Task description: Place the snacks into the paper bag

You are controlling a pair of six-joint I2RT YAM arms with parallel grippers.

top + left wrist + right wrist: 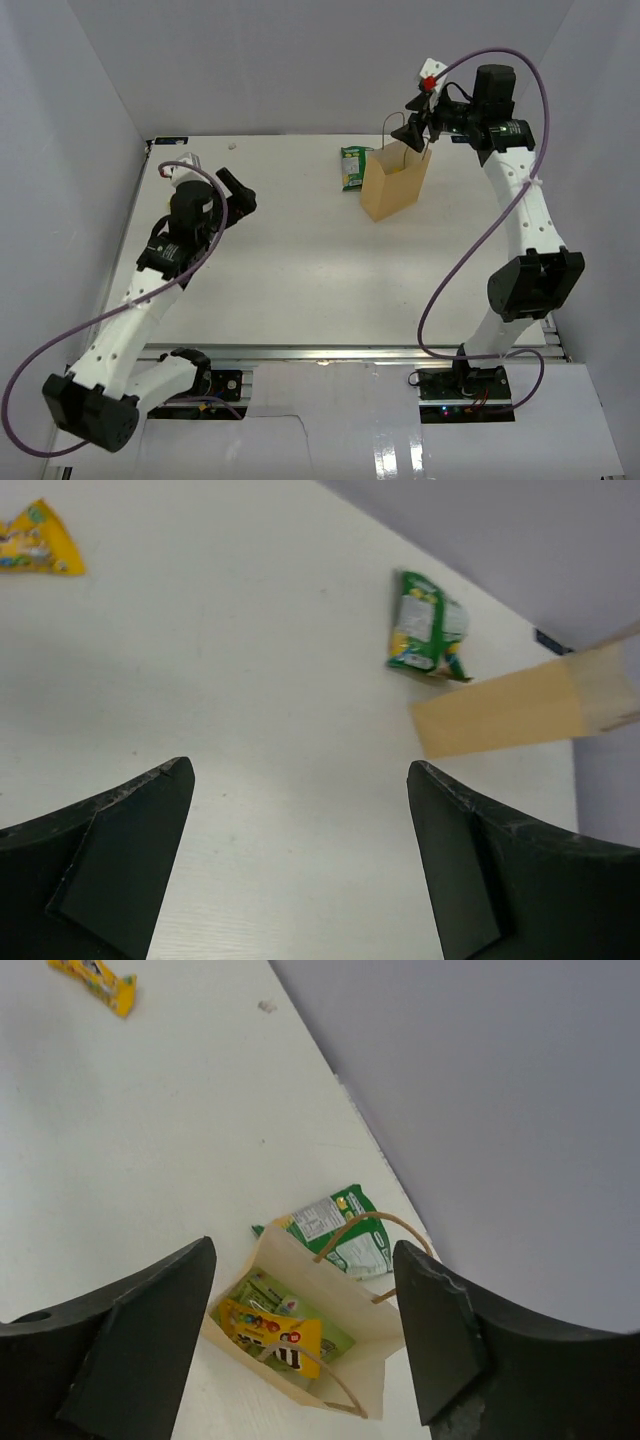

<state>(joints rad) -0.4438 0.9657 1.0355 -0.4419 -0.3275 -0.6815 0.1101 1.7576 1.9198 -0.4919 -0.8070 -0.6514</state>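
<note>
The tan paper bag [395, 185] stands upright at the back of the table, its mouth open. In the right wrist view I look down into the bag [300, 1270]: a yellow packet [275, 1335] lies on pale-green packets [300, 1310] inside. A green pouch [352, 166] lies flat on the table just behind the bag, and also shows in the right wrist view [340, 1230] and the left wrist view [425, 625]. A yellow-orange bar [95, 980] lies far off at the left. My right gripper [412, 135] hovers over the bag's handles, open and empty [302, 1250]. My left gripper [238, 200] is open and empty [298, 768] above bare table.
White walls close the table at the back and both sides. The yellow-orange bar [35, 545] lies near the back-left corner by my left arm. A purple cable loops off each arm.
</note>
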